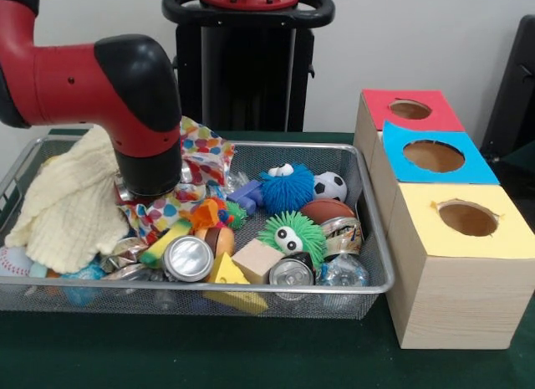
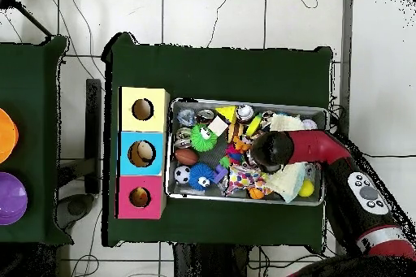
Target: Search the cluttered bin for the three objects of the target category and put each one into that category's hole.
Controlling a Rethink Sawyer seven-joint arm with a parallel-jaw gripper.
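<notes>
At the front rim of the wire mesh bin (image 1: 251, 290), two drink cans lie on their sides with their silver tops facing out: one (image 1: 188, 258) left of centre, another (image 1: 291, 273) to its right, with a crumpled clear plastic bottle (image 1: 343, 272) beside it. Between the cans sit a yellow wedge block (image 1: 230, 280) and a plain wooden cube (image 1: 256, 259). Just behind, a green spiky ball with googly eyes (image 1: 292, 233) rests next to a third, dented can (image 1: 341, 235) and a small American football. Farther back are a blue fuzzy ball with eyes (image 1: 287, 188) and a mini soccer ball (image 1: 331, 186). On the left, a cream cloth (image 1: 71, 205) is heaped over the clutter. The red arm (image 1: 92, 79) plunges down beside it onto a polka-dot bag (image 1: 196, 167); the gripper is buried behind the arm's black wrist, so whether it is spread or pinching cannot be told. Right of the bin stand three boxes with holes: yellow (image 1: 468, 218) nearest, blue (image 1: 433, 156) and red (image 1: 410, 110) beyond.
</notes>
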